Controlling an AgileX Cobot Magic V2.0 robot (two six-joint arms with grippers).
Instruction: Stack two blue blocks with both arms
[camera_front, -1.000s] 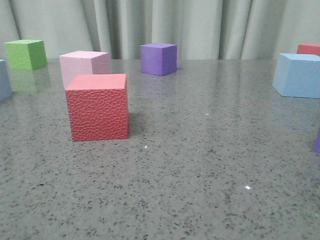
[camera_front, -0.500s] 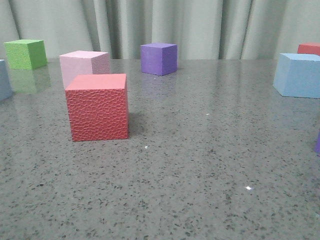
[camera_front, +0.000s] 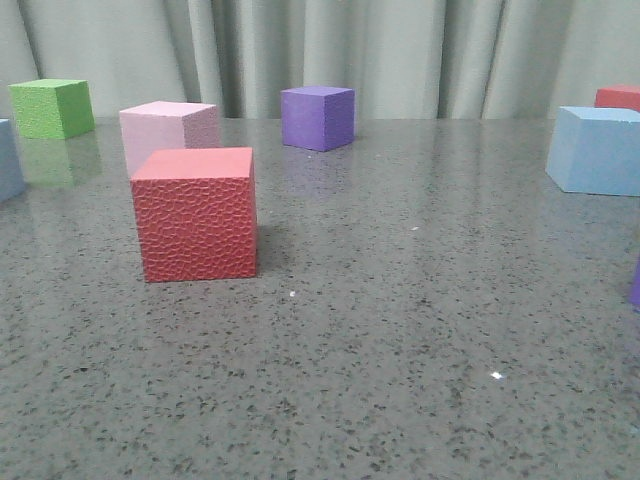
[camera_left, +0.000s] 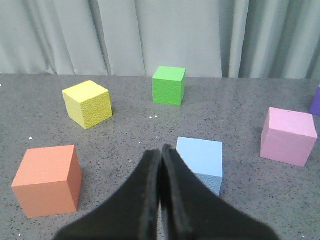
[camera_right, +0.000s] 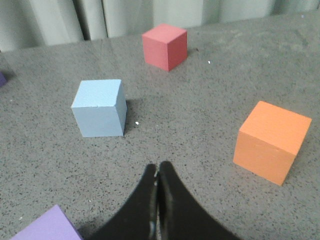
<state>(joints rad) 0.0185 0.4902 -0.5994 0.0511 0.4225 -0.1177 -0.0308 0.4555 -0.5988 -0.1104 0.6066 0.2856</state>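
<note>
One light blue block (camera_front: 598, 150) stands at the right edge of the front view; it also shows in the right wrist view (camera_right: 99, 107), well ahead of my right gripper (camera_right: 157, 167), which is shut and empty. The other blue block (camera_front: 8, 160) is cut off at the left edge of the front view; in the left wrist view (camera_left: 201, 159) its pebbled side faces me, and it sits just beside and beyond my left gripper (camera_left: 161, 150), which is shut and empty. Neither arm shows in the front view.
A red pebbled cube (camera_front: 195, 213) stands front left, a pink cube (camera_front: 167, 130) behind it, a green cube (camera_front: 51, 107) far left, a purple cube (camera_front: 317, 117) at the back. Orange (camera_left: 47, 179) and yellow (camera_left: 87, 103) cubes lie near the left gripper; an orange cube (camera_right: 271, 141) and a red cube (camera_right: 164, 46) near the right.
</note>
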